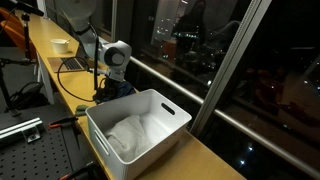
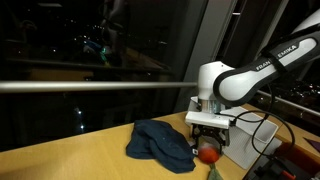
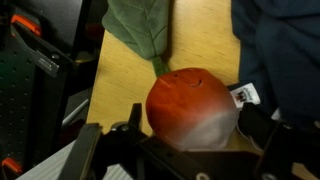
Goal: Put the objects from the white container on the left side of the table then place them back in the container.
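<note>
White container on yellowish wood table, dark night windows behind, jaws apart above orange ball

Counts: one white rectangular plastic bin; one crumpled white cloth; one dark blue cloth; one orange-red round plush piece; one green fabric leaf; one small white bowl.

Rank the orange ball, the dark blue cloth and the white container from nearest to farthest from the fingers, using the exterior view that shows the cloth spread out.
1. orange ball, directly beneath the open fingers.
2. dark blue cloth, at picture left, and white container, at picture right: too close to call.
</note>
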Robot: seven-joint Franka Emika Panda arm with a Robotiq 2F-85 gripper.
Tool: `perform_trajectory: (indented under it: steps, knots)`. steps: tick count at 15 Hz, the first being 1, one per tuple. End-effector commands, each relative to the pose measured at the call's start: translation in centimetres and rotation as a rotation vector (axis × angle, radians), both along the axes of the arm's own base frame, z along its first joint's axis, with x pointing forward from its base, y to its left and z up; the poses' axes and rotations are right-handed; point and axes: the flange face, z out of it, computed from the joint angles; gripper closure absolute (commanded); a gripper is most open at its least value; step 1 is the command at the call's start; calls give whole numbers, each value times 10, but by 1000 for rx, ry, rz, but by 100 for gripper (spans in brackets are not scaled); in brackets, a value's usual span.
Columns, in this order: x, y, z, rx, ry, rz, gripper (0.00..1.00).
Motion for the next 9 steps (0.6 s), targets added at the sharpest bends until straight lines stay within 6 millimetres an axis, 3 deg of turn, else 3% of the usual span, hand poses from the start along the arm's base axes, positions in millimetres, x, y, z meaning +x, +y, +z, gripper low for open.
perform_trajectory:
  steps: [1,4,6,9]
  knots:
    - [3,3,-15,33,-1,-10,0]
    - [-4,-2,-31,34,22,-27,0]
    - [-8,-3,-39,34,35,-34,26]
    - [-6,1,-39,37,33,-34,49]
